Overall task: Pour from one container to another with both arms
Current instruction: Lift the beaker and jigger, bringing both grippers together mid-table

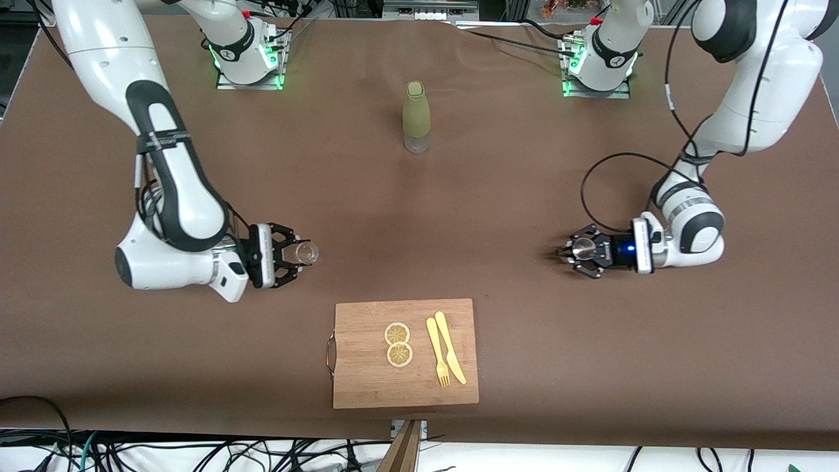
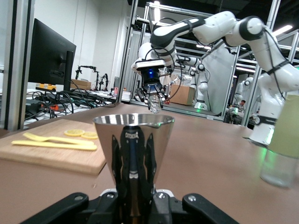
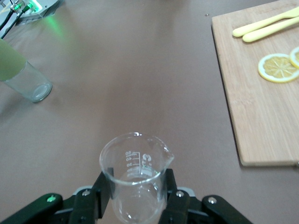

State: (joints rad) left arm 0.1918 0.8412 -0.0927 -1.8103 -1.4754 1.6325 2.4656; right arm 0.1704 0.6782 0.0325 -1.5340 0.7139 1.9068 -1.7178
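while left gripper (image 1: 571, 252) clamps metal cup (image 2: 134, 140), right gripper (image 1: 296, 254) grips beaker (image 3: 134, 172).

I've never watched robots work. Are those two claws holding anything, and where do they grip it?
Yes. The left gripper clamps a metal cup low on its sides; the right gripper clamps a glass beaker around its lower wall.

Brown table (image 1: 498, 196) with bottle (image 1: 417, 118) and, nearer the camera, cutting board (image 1: 367, 367).
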